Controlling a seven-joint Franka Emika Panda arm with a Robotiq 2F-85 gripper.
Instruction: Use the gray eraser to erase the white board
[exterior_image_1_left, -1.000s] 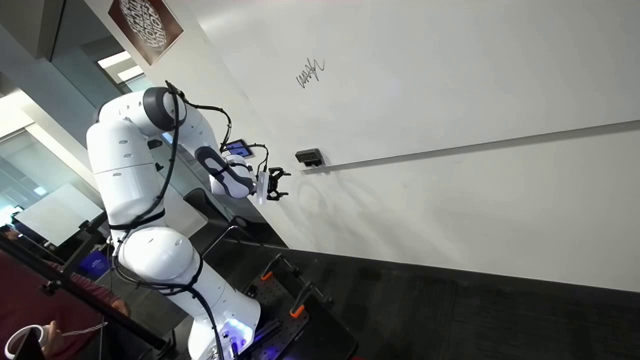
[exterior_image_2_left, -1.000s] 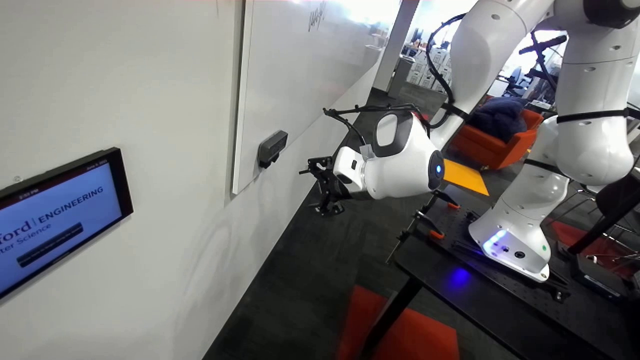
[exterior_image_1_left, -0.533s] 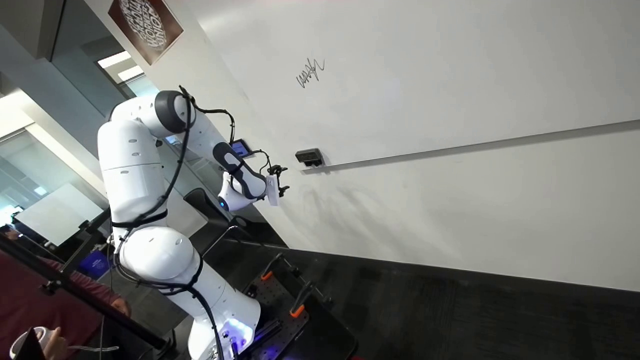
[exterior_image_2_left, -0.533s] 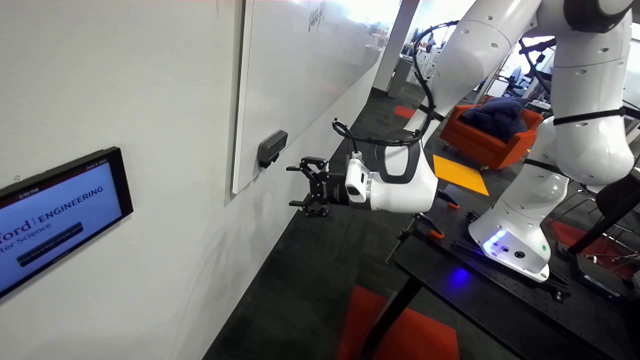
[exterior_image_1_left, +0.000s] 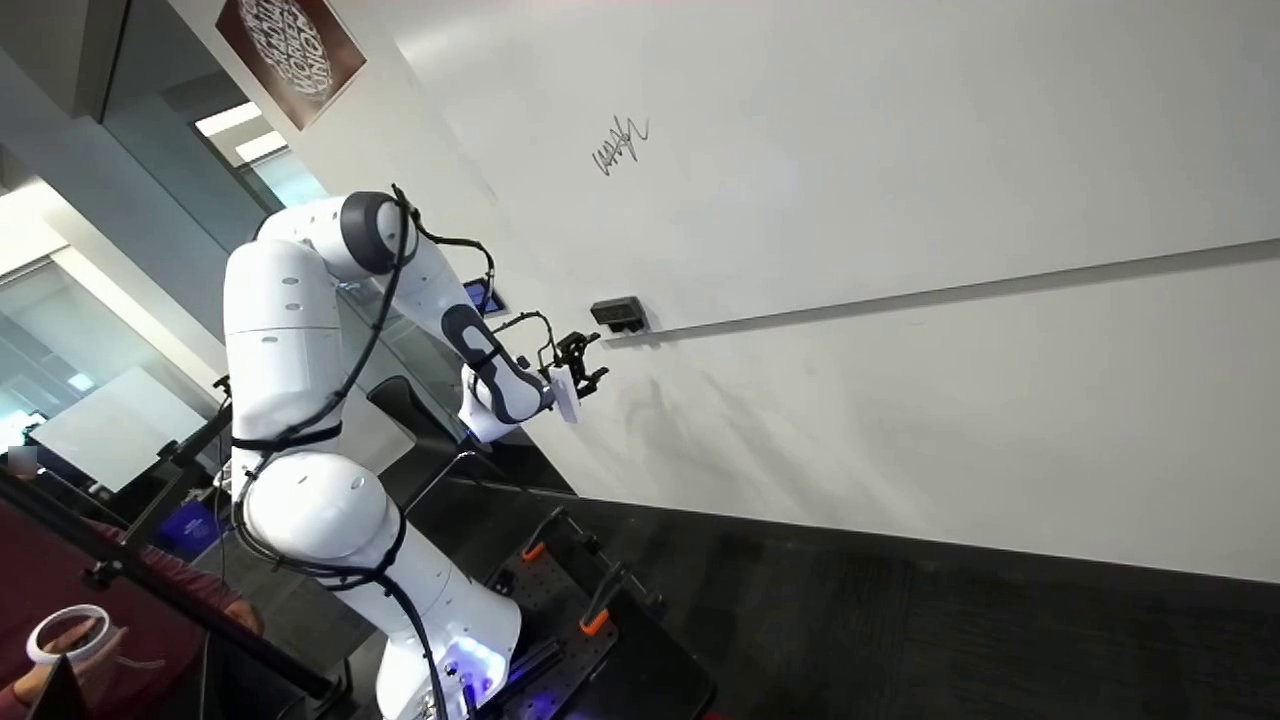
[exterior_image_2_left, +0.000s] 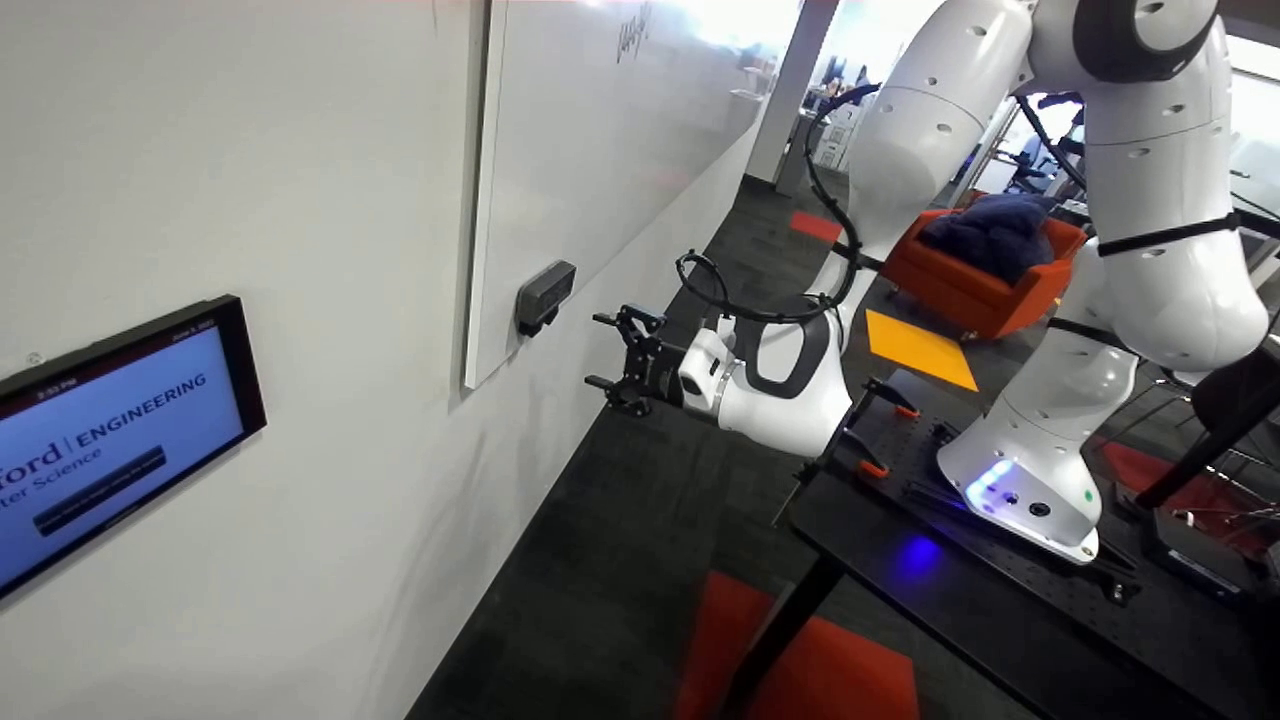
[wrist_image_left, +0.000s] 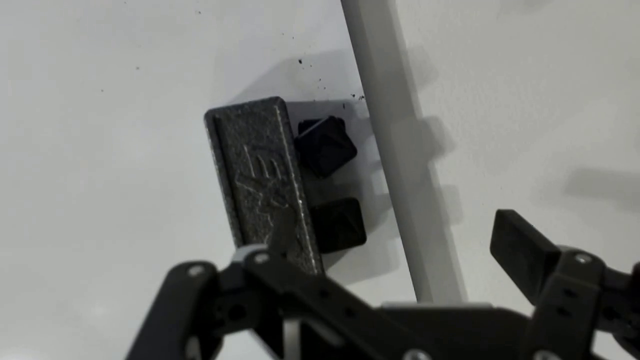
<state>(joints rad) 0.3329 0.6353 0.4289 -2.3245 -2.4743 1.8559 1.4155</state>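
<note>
Poster (exterior_image_1_left: 291, 60): brown with an oval of pale lettering, pretty slanted, too small to read properly
Screen (exterior_image_2_left: 120, 430): on the wall (exterior_image_2_left: 300, 520), shows up in both exterior views, blue display, says ENGINEERING
Chair (exterior_image_1_left: 405, 405): black, shiny leg, with a blue bin (exterior_image_1_left: 188, 527) off to the lower left
Armchair (exterior_image_2_left: 945, 275): bright orange, dark blue heap (exterior_image_2_left: 985, 235) sitting in it, coat or cushion, honestly can't tell
Yellow mat (exterior_image_2_left: 918, 350): flat on the floor (exterior_image_2_left: 560, 590), near the armchair
Table (exterior_image_2_left: 1000, 640): black, couple of orange-tipped clamps (exterior_image_1_left: 593, 622) at the edge
Red patch (exterior_image_2_left: 840, 660): floor level too, table leg crosses in front
</note>
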